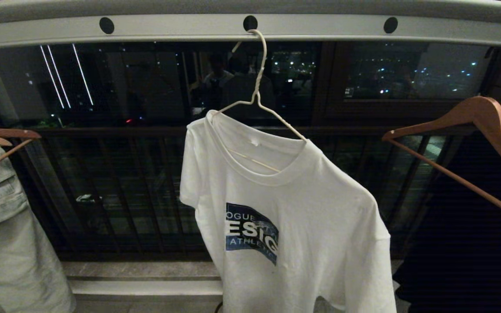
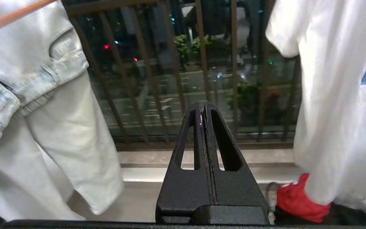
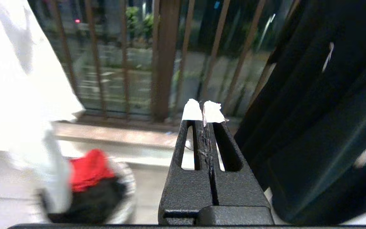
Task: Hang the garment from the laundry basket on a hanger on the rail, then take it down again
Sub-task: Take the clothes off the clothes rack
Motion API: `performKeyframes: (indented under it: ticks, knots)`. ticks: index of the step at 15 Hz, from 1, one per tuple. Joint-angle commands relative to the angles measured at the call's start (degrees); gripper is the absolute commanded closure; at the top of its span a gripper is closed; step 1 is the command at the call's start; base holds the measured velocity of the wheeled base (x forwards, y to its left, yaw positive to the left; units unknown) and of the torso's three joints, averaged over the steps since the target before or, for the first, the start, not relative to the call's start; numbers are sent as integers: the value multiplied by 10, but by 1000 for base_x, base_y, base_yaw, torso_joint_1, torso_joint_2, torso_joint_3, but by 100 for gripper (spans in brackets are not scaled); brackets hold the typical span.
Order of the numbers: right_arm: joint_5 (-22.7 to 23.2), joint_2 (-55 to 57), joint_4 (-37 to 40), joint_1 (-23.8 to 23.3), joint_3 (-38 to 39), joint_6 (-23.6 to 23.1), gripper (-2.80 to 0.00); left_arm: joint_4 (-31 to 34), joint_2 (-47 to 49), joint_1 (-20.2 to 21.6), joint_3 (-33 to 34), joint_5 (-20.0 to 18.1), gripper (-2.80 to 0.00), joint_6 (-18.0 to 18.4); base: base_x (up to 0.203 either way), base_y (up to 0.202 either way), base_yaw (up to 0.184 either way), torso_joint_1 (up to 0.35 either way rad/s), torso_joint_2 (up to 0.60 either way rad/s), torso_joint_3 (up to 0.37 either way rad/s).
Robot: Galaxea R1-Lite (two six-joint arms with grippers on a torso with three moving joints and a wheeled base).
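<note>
**Now hung: a soft white shirt on a thin wire hanger, both grippers pressed together and empty**

Nearest, the left gripper (image 2: 204,106) and right gripper (image 3: 203,111) each show black fingers closed flat against each other, gripping nothing, low on either side of the shirt. Between them hangs the white short-sleeved T-shirt with a blue printed chest logo (image 1: 294,221), just beside each gripper but apart from both. It looks light, limp and prone to slide, so the thin white wire hanger (image 1: 257,93) near its twisted neck seems the firmer hold. Low beside the hem sits the small round white woven basket (image 3: 124,190). Farthest up, the hanger's hook sits in a hole of the long pale grey metal rail (image 1: 320,26).
</note>
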Motion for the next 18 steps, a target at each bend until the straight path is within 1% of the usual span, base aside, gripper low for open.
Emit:
performKeyframes:
  ticks: [1,2,3,5,6,7,8,10,18]
  knots:
    - [3,-8,-61,0,40,-33,0,0,0,0,10,-9,0,2,0,0,0,0,0,0]
    - [5,-8,-62,0,41,-31,0,-1,0,0,12,-40,0,-4,0,0,0,0,0,0]
    - [9,-8,-61,1,42,-27,0,-1,0,0,17,-51,0,-10,0,0,0,0,0,0]
    - [22,-8,-60,1,56,1,0,-2,0,0,31,-58,0,-16,0,0,0,0,0,0]
    - [22,-8,-59,0,56,28,0,-2,0,0,31,-59,0,-33,0,0,0,0,0,0]
    - [18,-8,-60,1,55,45,0,-3,0,0,31,-59,0,-54,0,0,0,0,0,0]
    - [18,-8,-60,1,55,49,0,-3,0,0,31,-59,0,-61,0,0,0,0,0,0]
    - [16,-8,-60,1,55,60,0,-3,0,0,31,-56,0,-61,0,0,0,0,0,0]
    - [16,-8,-60,1,55,60,0,-4,0,0,31,-55,0,-69,0,0,0,0,0,0]
